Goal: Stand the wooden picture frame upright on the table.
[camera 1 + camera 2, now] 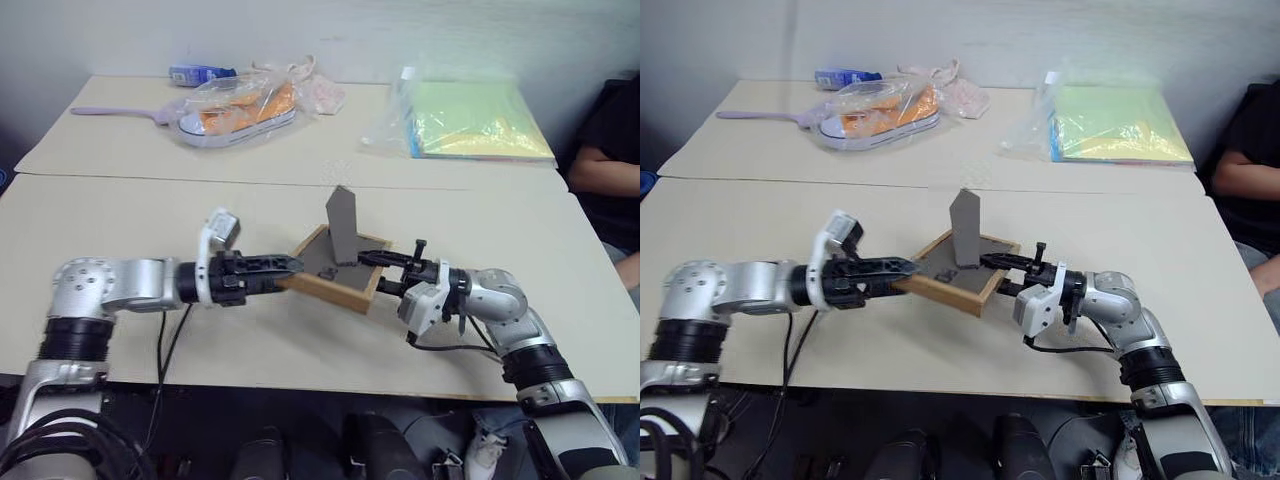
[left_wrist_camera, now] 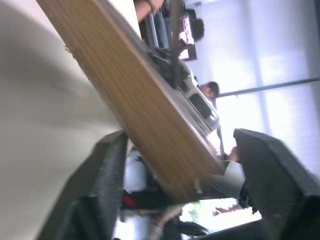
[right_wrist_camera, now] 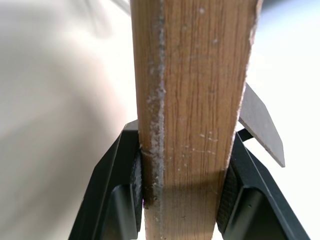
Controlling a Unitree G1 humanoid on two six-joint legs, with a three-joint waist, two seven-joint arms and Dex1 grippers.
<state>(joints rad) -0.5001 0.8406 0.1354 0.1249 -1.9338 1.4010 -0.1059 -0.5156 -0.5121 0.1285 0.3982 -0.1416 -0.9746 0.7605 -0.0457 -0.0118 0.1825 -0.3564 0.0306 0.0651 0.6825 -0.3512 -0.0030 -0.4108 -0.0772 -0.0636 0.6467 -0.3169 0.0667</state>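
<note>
Wooden picture frame point(image 1: 335, 278) tilted above the table point(image 1: 120, 215), back panel up, fold-out stand point(image 1: 343, 226) raised; right gripper point(image 3: 184, 185) clamps its edge; left gripper point(image 1: 285, 266) jaws wide astride opposite edge.

picture frame front: faces down under the picture frame point(image 1: 335, 280), so its painting is hidden
person: person point(image 1: 608, 170) cut off by the right edge, only a dark sleeve and forearm visible
bagged sheets: contents of the clear bag point(image 1: 470, 122) are pale green and yellow sheets
</note>
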